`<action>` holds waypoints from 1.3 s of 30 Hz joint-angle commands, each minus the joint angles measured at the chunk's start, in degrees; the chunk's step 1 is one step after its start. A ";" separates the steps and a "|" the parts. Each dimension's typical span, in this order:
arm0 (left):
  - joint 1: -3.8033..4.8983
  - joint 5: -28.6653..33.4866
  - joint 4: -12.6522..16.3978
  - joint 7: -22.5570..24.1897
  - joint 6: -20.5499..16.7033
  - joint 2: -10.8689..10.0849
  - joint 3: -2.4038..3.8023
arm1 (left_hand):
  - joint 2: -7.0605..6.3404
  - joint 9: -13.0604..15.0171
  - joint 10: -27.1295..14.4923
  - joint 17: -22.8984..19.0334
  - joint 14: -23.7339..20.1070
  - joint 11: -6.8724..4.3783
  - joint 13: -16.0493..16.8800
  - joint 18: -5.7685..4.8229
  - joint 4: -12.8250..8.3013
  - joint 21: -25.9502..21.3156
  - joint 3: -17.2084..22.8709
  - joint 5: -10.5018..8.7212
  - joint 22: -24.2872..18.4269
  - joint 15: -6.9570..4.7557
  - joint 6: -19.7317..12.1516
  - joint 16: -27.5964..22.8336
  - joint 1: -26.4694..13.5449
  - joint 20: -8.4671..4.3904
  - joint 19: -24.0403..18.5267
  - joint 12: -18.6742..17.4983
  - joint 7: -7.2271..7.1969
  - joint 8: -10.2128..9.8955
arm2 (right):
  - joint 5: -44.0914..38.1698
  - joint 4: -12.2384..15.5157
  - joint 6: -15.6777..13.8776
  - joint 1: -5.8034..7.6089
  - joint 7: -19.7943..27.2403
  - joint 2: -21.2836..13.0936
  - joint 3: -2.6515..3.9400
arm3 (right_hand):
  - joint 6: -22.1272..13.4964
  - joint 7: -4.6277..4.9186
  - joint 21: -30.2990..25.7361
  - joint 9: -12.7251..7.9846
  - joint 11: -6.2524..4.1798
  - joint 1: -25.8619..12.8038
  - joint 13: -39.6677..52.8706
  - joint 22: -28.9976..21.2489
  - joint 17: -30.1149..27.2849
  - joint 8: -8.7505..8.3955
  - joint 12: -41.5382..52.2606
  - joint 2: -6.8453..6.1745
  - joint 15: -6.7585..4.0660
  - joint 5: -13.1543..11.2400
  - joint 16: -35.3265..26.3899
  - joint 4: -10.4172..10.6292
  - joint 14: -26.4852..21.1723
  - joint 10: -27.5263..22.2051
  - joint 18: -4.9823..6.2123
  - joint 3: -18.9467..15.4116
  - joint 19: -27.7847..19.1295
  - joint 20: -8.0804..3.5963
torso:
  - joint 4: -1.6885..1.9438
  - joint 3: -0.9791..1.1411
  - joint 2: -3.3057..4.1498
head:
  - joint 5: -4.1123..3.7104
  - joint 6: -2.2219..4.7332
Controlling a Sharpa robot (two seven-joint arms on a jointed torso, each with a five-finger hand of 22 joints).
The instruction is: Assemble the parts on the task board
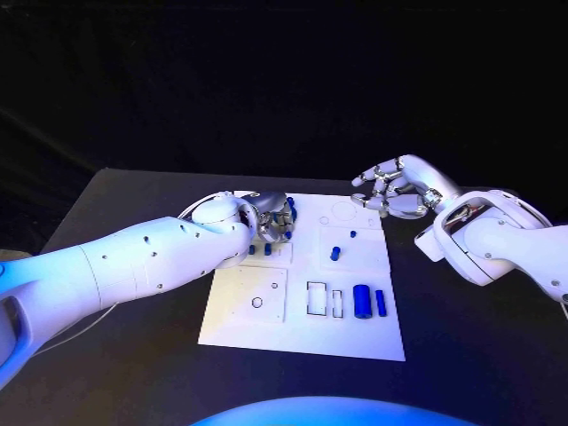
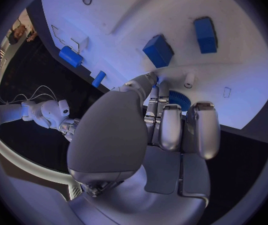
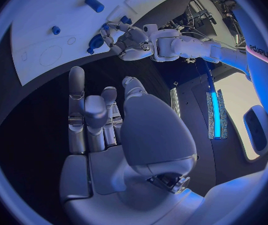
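Black table under dark surroundings is carrying the white task board at frame centre. Left hand is reaching over the board's upper left, fingertips pressing down at a blue part, whether gripped I cannot tell; right hand is hovering at the upper right corner, fingers loosely curled, holding nothing. Two blue cylinders are lying lengthwise at lower right, beside rectangular slots.
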 commanded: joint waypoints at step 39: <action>-0.08 1.30 -0.55 0.61 2.96 0.78 -0.27 | 2.16 -1.46 4.45 -0.16 0.84 -0.52 -0.34 -0.78 -2.41 0.51 3.75 -0.15 7.59 -0.67 3.88 0.67 -0.44 -0.67 0.67 -1.88 0.26 -1.30 | -0.40 0.32 0.55 -0.02 0.14 -0.10 0.01 | 0.47 0.07 -0.36 0.06 -0.13 -0.17 -0.14 -0.07 -0.09 0.32 -0.32 -0.18 0.09 0.33 -0.29 0.02 -0.37 -0.10 0.73 0.38 -0.33 -0.16 | -0.03 -0.01 -0.03 | -0.11 -0.07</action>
